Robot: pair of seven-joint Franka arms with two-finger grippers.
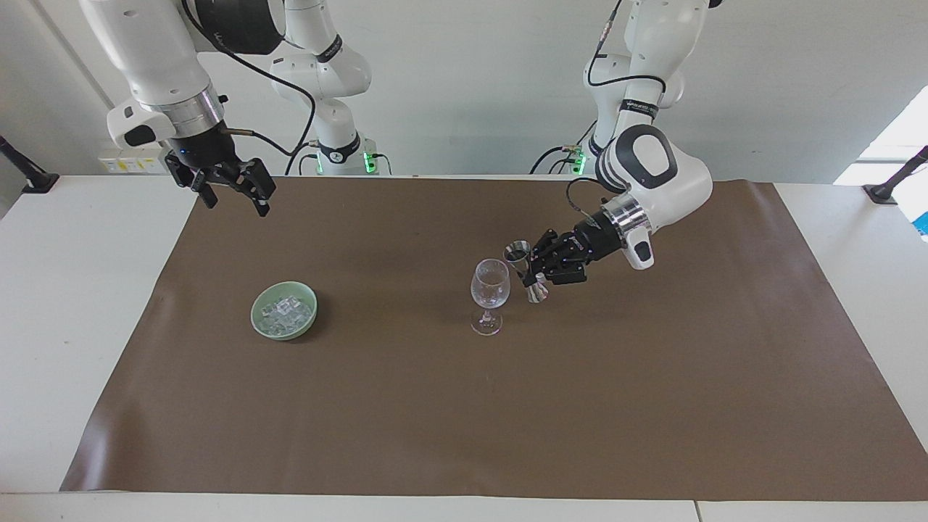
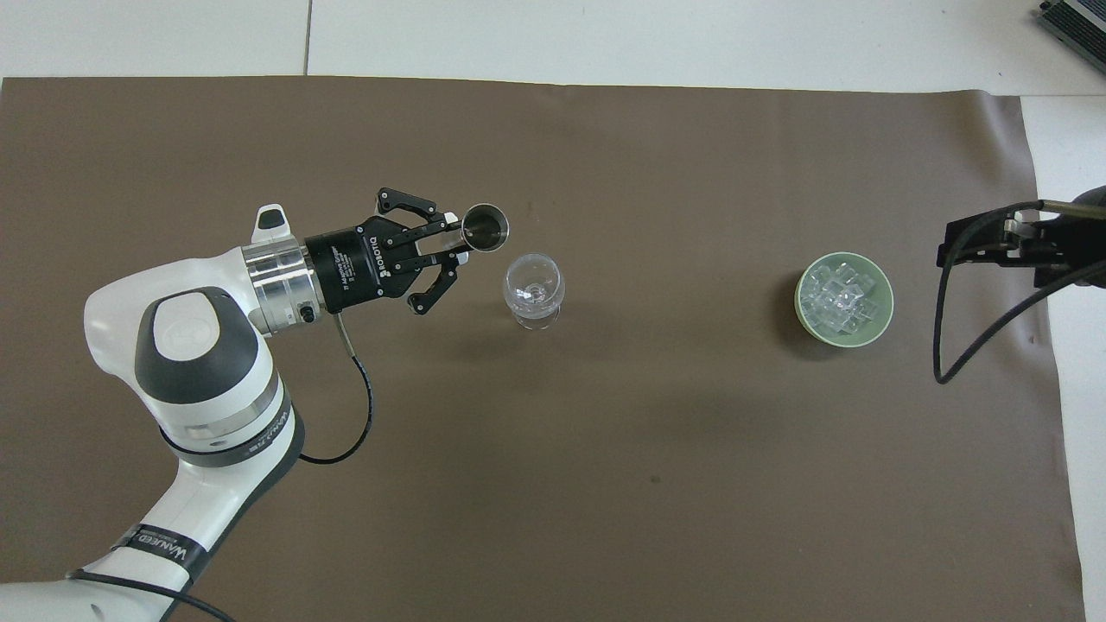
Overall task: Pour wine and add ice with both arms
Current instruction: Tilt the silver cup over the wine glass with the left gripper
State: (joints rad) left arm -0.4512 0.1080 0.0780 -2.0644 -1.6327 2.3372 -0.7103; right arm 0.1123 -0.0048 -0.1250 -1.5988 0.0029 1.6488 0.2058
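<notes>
White tabletop [image 1: 87, 304] w/ brown mat [image 1: 464, 406] over most of it; on mat: green bowl [image 1: 262, 326] of ice [image 1: 284, 312] toward right arm's end, clear stemmed glass [image 1: 490, 293] upright near the middle.

My right gripper [image 2: 994, 242] is cut off by the right edge of the overhead frame, so only its dark tips and a cable show there. My fingers cover the waist of the jigger [image 1: 528, 272]. Its contents are too small to tell.
</notes>
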